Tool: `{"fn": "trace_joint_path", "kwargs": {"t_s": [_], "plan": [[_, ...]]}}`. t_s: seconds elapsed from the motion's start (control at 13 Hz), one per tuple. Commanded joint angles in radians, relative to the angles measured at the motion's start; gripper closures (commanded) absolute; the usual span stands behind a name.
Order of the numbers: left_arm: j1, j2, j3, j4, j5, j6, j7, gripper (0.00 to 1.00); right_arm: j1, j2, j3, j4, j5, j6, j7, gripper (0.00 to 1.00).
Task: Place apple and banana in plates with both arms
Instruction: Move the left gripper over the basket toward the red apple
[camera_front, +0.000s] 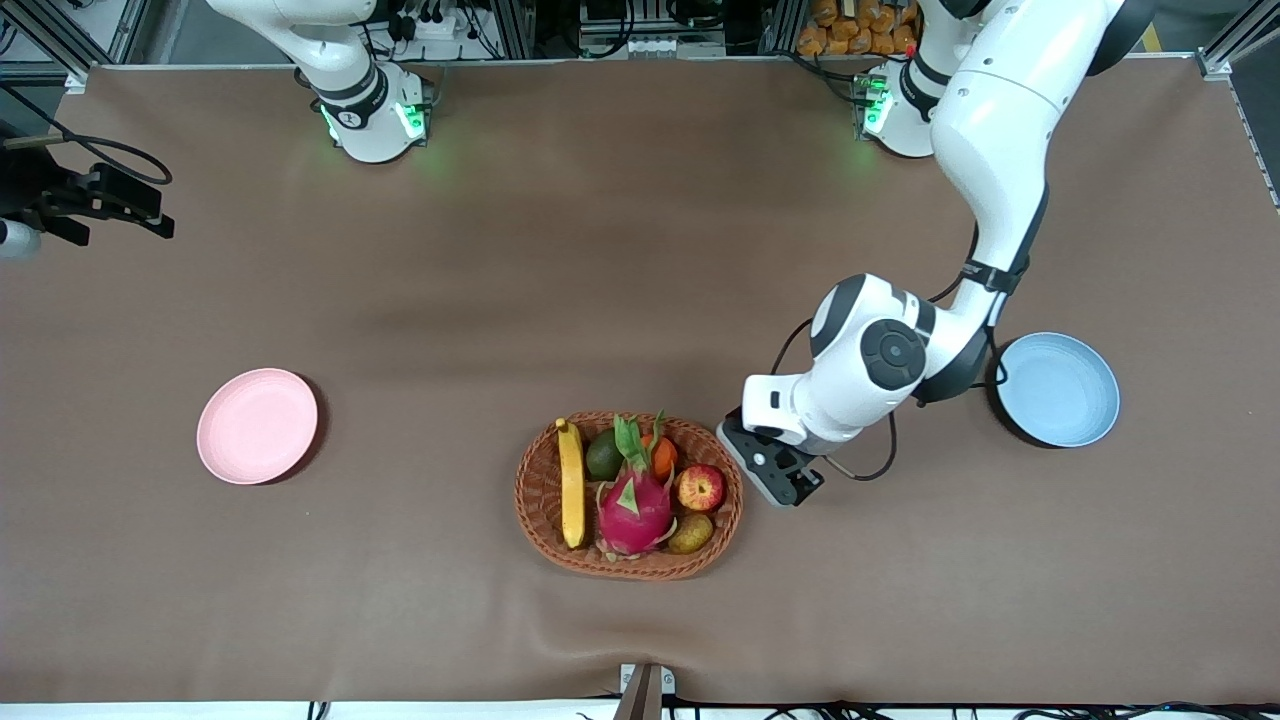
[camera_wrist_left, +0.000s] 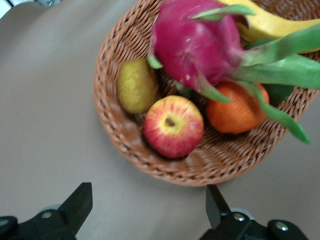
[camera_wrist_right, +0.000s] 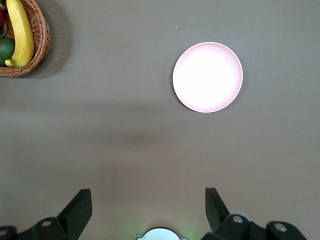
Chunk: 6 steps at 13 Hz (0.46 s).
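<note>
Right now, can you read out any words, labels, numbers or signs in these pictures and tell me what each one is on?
None can be read.
Basket, fruit and both plates, pink and blue: no print on any.
Arm bases at the table's edge: only green lights, no lettering that can be made out.

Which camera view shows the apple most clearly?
The left wrist view: the apple appears large there, lying in the basket. The front view shows it small; the right wrist view does not show it.
</note>
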Motion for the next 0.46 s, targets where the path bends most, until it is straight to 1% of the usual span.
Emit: {"fn": "trace_joint_path", "kwargs": {"t_s": [0.0, 0.15, 0.38], "plan": [[-0.009, 0.032, -0.001, 0.037, -0.048, 0.042, 0.029, 0.00, -0.004, -0.007, 0.003, -0.016, -0.017, 0.007, -0.002, 0.00], [-0.015, 0.073, -0.001, 0.060, -0.088, 0.082, 0.031, 0.00, -0.006, -0.006, 0.003, -0.019, -0.019, 0.015, -0.002, 0.00], [-0.032, 0.113, -0.001, 0.085, -0.088, 0.128, 0.032, 0.00, -0.006, -0.003, 0.003, -0.022, -0.019, 0.024, -0.002, 0.00]]}}
